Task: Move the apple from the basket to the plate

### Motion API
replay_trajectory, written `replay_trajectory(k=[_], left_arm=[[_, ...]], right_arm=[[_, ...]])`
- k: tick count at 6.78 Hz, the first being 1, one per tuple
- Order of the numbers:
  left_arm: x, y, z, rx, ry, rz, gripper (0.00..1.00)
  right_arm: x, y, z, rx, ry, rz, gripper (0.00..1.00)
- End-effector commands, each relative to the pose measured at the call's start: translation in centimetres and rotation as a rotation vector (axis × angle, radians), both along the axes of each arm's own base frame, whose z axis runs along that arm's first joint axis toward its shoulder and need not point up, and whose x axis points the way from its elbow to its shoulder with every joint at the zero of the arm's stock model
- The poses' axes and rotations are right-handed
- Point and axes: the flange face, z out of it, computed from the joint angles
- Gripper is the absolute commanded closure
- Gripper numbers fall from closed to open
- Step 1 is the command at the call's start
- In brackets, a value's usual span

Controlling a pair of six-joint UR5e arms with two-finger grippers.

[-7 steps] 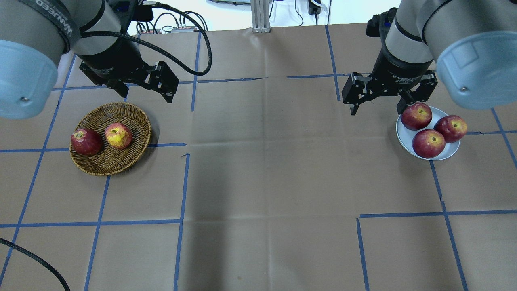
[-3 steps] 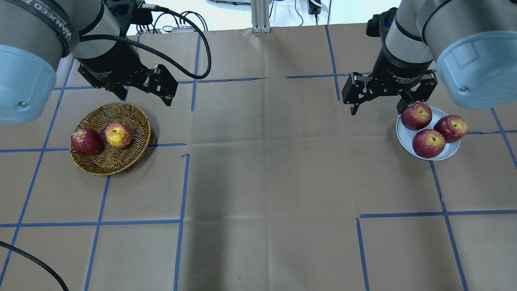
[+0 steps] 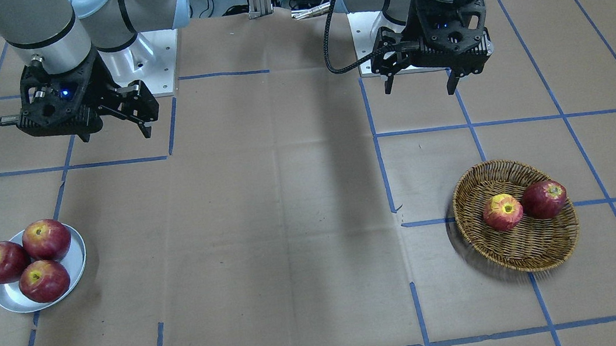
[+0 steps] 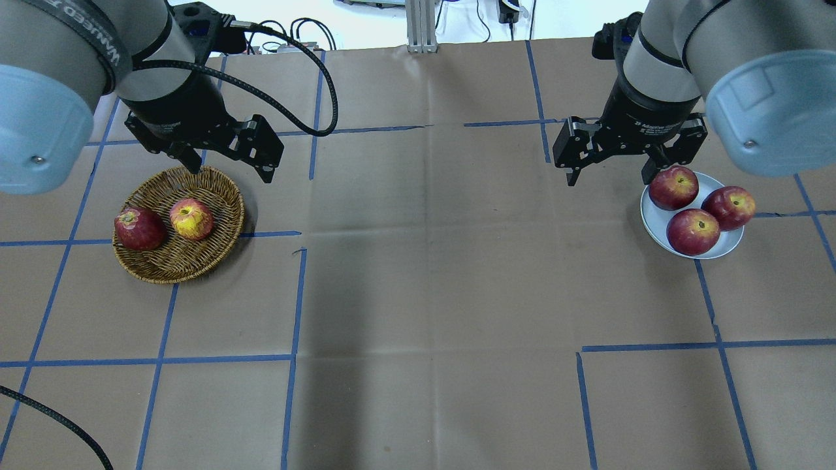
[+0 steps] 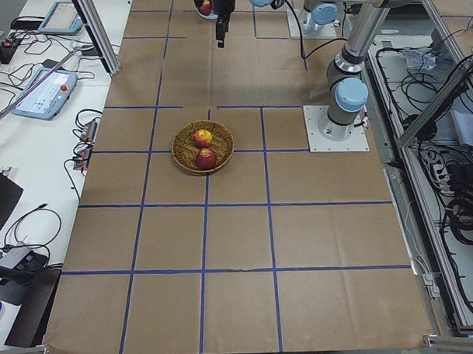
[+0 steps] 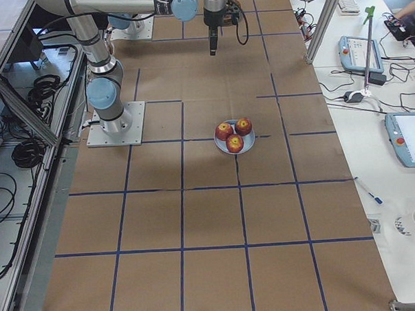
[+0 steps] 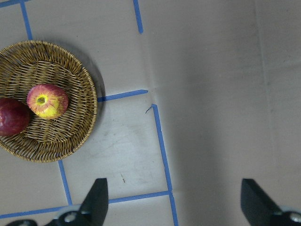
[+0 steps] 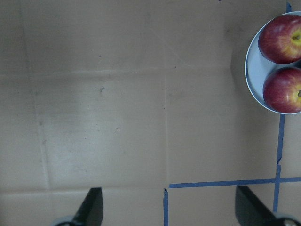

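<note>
L end effector is hovering high above the bench, fingers spread wide, gripping nothing. The apple is sitting stem-hollow up in the basket, below and to the robot's L of that end effector; fore-aft offset is hard to judge. It's roughly round, so no long axis to align w/. A dark red apple is lying just beside it. R end effector, also spread and empty, is hanging by the plate, which is carrying three red apples. L arm is nearer.

The left gripper and right gripper both point down, fingers spread wide.
</note>
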Motion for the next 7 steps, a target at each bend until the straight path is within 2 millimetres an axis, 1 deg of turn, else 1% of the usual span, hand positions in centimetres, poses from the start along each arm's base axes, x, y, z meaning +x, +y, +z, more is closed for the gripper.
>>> replay_trajectory(k=[1, 2, 3, 4, 5, 6, 7], left_arm=[[0.3, 0.0, 0.0, 0.015, 0.008, 0.028, 0.0], [0.3, -0.4, -0.1, -0.02, 0.004, 0.028, 0.0], [0.3, -0.1, -0.6, -0.015, 0.005, 0.026, 0.0], [0.3, -0.7, -0.7, -0.049, 0.006, 0.007, 0.0], [0.9, -1.3, -1.9, -0.049, 0.004, 0.005, 0.0], [2.4, -1.5, -4.5, 0.005, 0.003, -0.051, 0.01], [4.9, -2.1, -6.6, 0.003, 0.004, -0.111, 0.01]], right_arm=[[0.0, 0.0, 0.0, 0.0, -0.001, 0.0, 0.0], [0.0, 0.0, 0.0, 0.0, 0.0, 0.0, 0.0], [0.0, 0.0, 0.0, 0.0, 0.0, 0.0, 0.0], [0.0, 0.0, 0.0, 0.0, 0.0, 0.0, 0.0], [0.0, 0.0, 0.1, -0.002, -0.001, 0.0, 0.0], [0.0, 0.0, 0.1, -0.002, -0.001, 0.0, 0.0], [0.0, 0.0, 0.1, -0.002, -0.001, 0.0, 0.0]])
